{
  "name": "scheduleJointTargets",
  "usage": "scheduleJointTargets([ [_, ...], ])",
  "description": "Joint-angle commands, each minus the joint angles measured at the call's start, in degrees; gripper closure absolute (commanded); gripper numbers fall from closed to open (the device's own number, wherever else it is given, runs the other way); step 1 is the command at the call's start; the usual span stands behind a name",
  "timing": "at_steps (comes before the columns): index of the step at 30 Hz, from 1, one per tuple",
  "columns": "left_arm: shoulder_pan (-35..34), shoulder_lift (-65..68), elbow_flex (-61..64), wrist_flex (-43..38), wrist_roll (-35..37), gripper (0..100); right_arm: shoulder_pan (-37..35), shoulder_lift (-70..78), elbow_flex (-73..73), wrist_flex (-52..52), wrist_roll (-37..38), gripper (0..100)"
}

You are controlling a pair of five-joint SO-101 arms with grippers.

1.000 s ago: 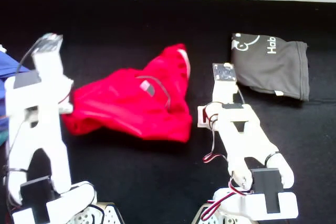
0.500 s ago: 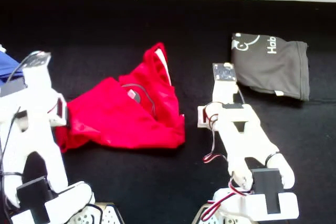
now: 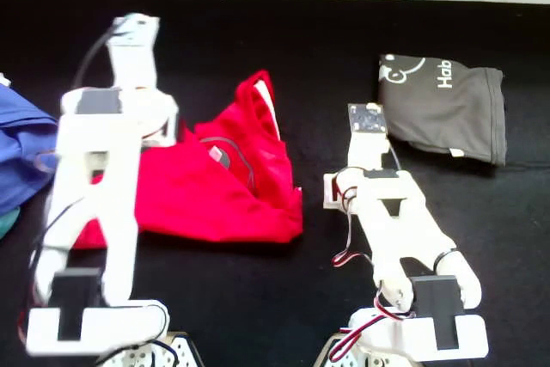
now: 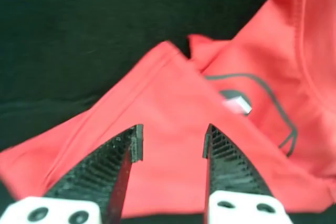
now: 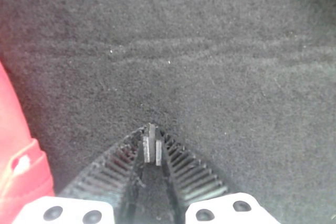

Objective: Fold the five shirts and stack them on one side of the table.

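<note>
My left claw (image 4: pixel 173 136) hangs open and empty above the crumpled red shirt (image 3: pixel 223 191) in the middle of the black desk (image 3: pixel 258 32). My right claw (image 5: pixel 151 145) sits pinched closed on nothing, near the shirt's edge. A folded dark grey shirt (image 3: pixel 443 109) lies at the far right, and a blue shirt (image 3: pixel 21 148) at the left edge.

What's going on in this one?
Two arms are working on folding shirts. The left gripper hangs open over the crumpled red shirt, holding nothing. The right gripper is shut and empty, low over the black table beside that shirt. A folded dark shirt lies at the far right, and a blue shirt lies bunched at the left edge.
</note>
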Motion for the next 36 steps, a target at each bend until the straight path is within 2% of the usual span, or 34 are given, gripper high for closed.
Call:
scheduleJointTargets([
  [1,1.5,6.5,-2.6,-5.3,2.2,81,2.4,0.1,0.1,0.8,-0.4,99.0],
  [6,1.3,16.8,-8.9,-8.1,5.5,81,2.4,0.1,0.1,0.8,-0.4,99.0],
  [15,-1.0,29.7,-19.5,-7.7,5.5,81,2.4,0.1,0.1,0.8,-0.3,99.0],
  [27,-1.4,31.0,-19.5,-7.8,5.2,81,2.4,0.1,0.0,0.7,-0.2,99.0],
  [36,-5.1,31.0,-19.2,-7.9,5.2,81,2.4,0.1,0.0,0.7,-0.4,99.0],
])
